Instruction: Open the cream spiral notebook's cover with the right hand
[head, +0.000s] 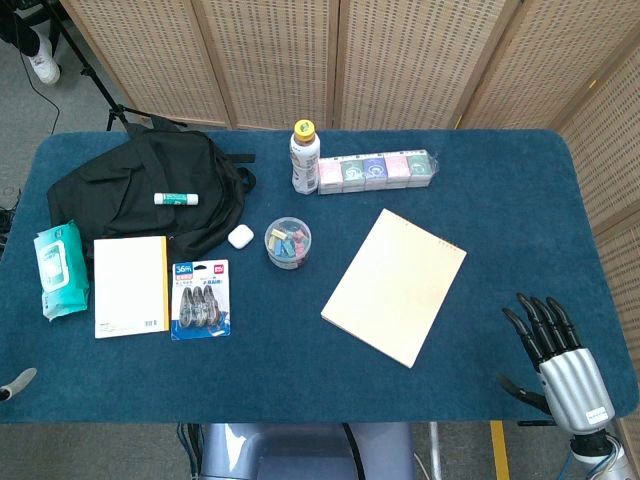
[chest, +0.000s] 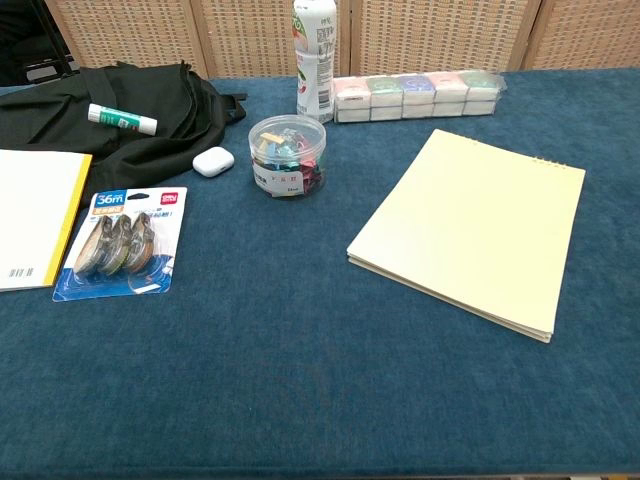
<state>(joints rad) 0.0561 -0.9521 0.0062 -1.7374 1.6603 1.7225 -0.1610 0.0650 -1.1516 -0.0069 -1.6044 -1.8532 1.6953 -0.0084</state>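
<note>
The cream spiral notebook lies closed and flat on the blue table, turned at an angle, with its spiral along the far right edge. My right hand hovers over the table's near right corner, a short way right of the notebook, fingers straight and spread, holding nothing. The chest view does not show it. A small grey tip at the lower left edge of the head view is my left hand; too little of it shows to tell its state.
Left of the notebook sit a clear tub of clips, a white bottle, a row of pastel boxes, a black backpack with a glue stick, an earbud case, a tape pack, a yellow-spined notebook and wipes.
</note>
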